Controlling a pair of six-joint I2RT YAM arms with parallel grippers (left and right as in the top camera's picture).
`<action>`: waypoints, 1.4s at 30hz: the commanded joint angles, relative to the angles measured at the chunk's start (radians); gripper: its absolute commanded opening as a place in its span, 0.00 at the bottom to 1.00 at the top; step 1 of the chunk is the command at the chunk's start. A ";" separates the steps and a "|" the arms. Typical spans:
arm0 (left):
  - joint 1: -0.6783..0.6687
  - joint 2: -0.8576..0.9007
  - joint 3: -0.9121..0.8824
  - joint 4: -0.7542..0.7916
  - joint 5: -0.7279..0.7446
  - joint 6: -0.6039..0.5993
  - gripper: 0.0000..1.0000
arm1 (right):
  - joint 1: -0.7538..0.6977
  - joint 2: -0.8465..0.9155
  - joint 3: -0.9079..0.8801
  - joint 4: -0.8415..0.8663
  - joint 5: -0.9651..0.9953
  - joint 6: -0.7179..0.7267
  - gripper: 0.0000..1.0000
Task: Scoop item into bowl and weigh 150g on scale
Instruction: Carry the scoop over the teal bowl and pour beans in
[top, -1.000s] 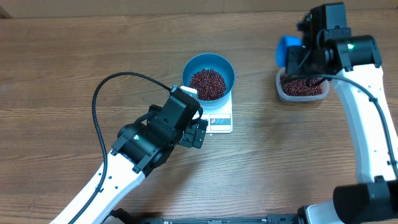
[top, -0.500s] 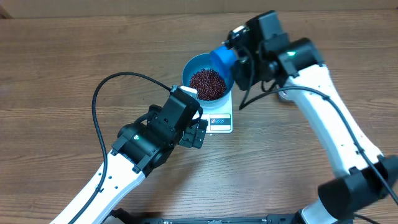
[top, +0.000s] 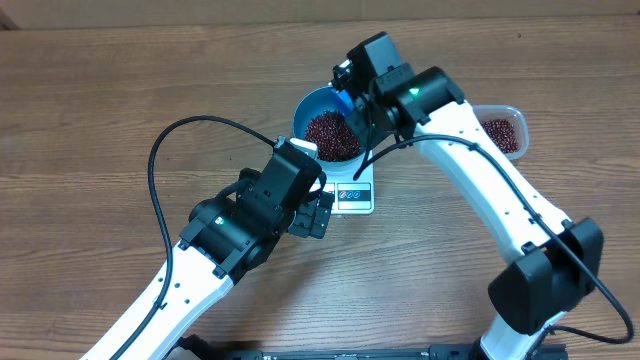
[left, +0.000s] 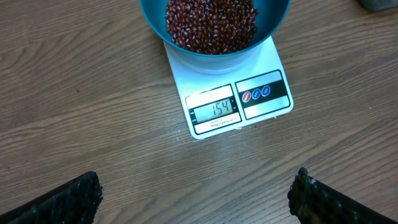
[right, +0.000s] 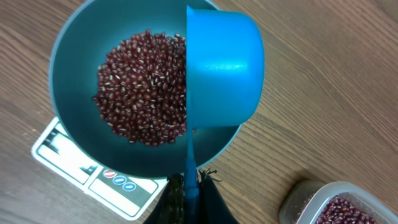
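Right wrist view: right gripper (right: 188, 186) clamps the handle of the scoop (right: 221, 68), which runs straight ahead, cup on its side over the bowl (right: 69, 65) holding beans (right: 140, 87) on the scale (right: 65, 152). Left gripper (left: 196, 199) gapes wide, empty, facing the display edge.

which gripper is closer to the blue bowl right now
Right. The right gripper holds the blue scoop directly above the rim of the bowl. The left gripper hangs open beyond the display edge of the scale, short of the bowl.
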 joint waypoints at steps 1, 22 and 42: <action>0.005 -0.013 0.022 0.002 -0.006 -0.003 1.00 | 0.009 0.026 0.008 0.005 0.040 -0.004 0.04; 0.005 -0.013 0.022 0.002 -0.006 -0.003 1.00 | 0.056 0.059 0.008 -0.053 0.023 -0.003 0.04; 0.005 -0.012 0.022 0.002 -0.006 -0.003 1.00 | 0.052 0.058 0.011 -0.065 -0.151 0.029 0.04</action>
